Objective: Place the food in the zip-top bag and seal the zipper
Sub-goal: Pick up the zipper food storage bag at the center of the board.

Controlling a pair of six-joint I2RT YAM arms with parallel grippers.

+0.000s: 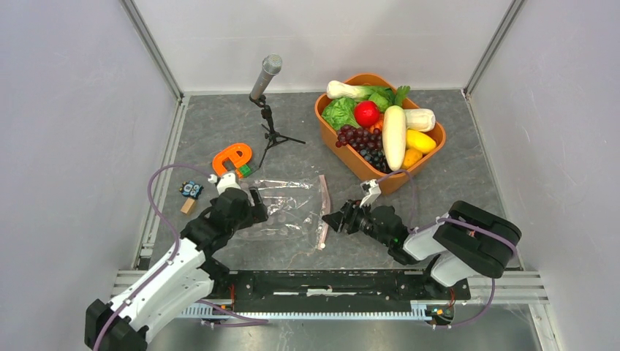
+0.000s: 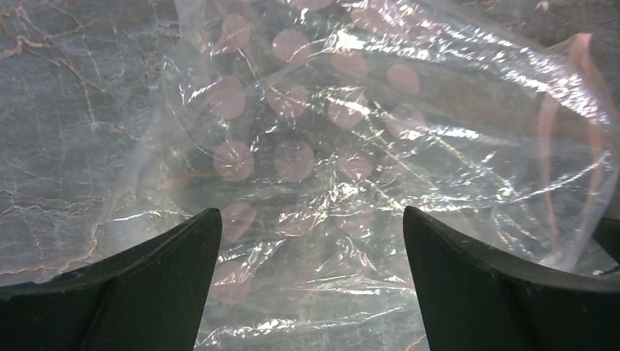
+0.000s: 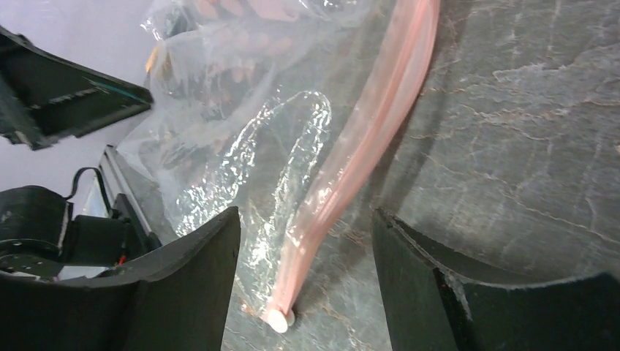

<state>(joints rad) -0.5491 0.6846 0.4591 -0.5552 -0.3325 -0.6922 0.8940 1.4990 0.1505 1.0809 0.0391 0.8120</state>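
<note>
The clear zip-top bag [image 1: 289, 208] lies flat and crinkled on the grey table between my two grippers; pale pink dots show through it [image 2: 329, 146]. Its pinkish zipper [image 1: 324, 206] runs along the right edge. My left gripper [image 1: 256, 201] hovers over the bag's left part, open, with only film below it [image 2: 311, 212]. My right gripper [image 1: 338, 219] is open, and the near end of the zipper [image 3: 380, 110] lies untouched between its fingers [image 3: 305, 213]. The food sits in the orange tub: purple grapes [image 1: 358, 136], a red piece [image 1: 366, 113], a long white piece [image 1: 394, 135] and a yellow piece [image 1: 420, 140].
The orange tub [image 1: 362, 170] stands at the back right, close to my right gripper. A microphone on a small tripod [image 1: 265, 80] stands behind the bag. An orange loop-shaped object [image 1: 232, 157] and small blocks [image 1: 191, 191] lie at the left. Walls enclose the table on three sides.
</note>
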